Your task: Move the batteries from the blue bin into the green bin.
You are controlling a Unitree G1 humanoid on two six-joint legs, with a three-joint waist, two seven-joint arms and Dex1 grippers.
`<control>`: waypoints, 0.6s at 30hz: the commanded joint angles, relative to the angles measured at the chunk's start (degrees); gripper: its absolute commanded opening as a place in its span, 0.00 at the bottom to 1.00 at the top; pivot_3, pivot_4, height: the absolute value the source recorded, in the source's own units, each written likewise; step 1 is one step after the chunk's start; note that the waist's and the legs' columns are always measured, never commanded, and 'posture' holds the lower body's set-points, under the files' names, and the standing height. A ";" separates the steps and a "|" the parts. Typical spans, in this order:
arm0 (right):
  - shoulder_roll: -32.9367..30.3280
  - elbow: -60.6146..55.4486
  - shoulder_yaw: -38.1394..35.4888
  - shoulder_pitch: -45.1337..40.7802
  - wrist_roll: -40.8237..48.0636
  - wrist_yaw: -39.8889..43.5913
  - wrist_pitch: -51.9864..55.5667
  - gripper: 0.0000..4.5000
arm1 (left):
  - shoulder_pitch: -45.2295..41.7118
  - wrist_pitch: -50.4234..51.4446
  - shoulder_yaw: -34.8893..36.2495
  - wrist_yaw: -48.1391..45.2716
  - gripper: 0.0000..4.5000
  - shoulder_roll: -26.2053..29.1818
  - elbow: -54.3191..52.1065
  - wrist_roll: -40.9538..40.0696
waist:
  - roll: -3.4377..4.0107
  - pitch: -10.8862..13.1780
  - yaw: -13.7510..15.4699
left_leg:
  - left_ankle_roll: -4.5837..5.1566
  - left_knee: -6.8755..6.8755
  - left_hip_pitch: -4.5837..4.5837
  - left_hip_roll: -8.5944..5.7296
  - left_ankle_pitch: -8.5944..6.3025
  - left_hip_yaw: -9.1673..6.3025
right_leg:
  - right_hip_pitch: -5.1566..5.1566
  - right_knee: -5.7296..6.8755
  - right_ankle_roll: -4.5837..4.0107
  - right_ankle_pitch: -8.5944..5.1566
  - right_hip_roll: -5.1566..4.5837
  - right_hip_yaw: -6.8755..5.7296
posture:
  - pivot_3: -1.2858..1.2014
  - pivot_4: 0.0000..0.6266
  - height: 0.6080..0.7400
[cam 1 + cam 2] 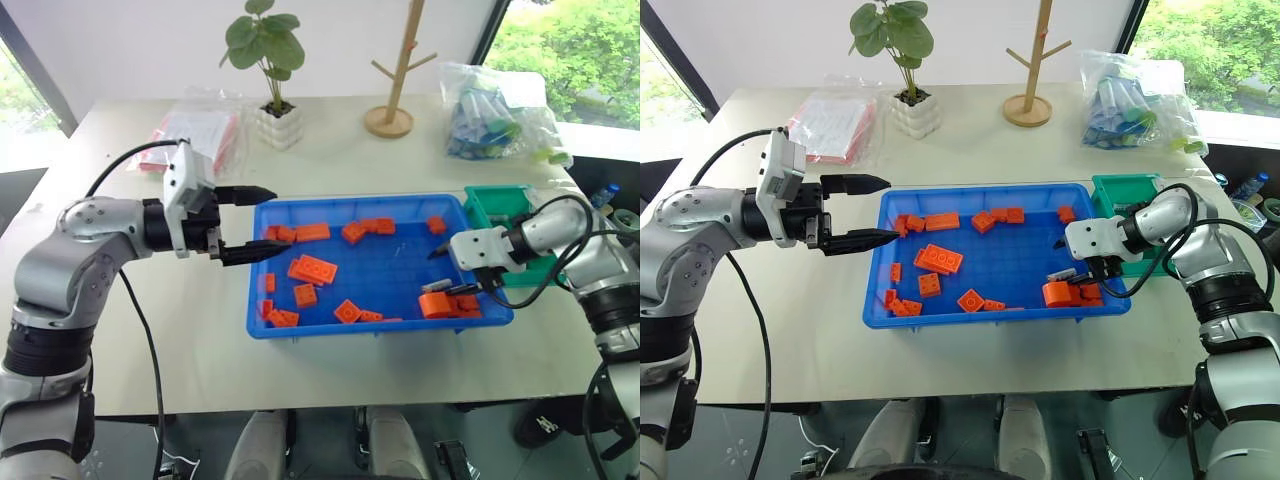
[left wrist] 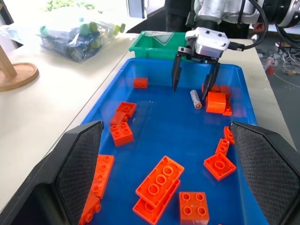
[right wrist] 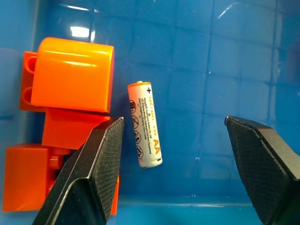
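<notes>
Hovering inside the blue bin (image 2: 140, 70), the right hand (image 2: 196, 88) spreads its fingers over a battery (image 3: 145, 123); the left hand (image 1: 248, 222) is spread too.

The battery (image 3: 145, 124) lies on bare blue bin (image 3: 243, 56) floor. Orange bricks (image 3: 70, 75) sit just beside it on one side. The other side is free. The right gripper (image 3: 173, 164) has its fingers spread wide.
</notes>
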 commanded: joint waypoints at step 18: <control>3.99 0.67 -0.55 -4.76 -1.23 -4.33 8.53 0.12 | -2.20 -1.99 0.44 0.12 1.00 -0.63 0.57 0.11 | -0.03 -0.02 -0.91 | 0.00 -0.01 0.05 0.02 0.00 -0.01 | 0.03 0.01 -0.01 0.01 0.02 0.00 | 0.52 0.24 0.64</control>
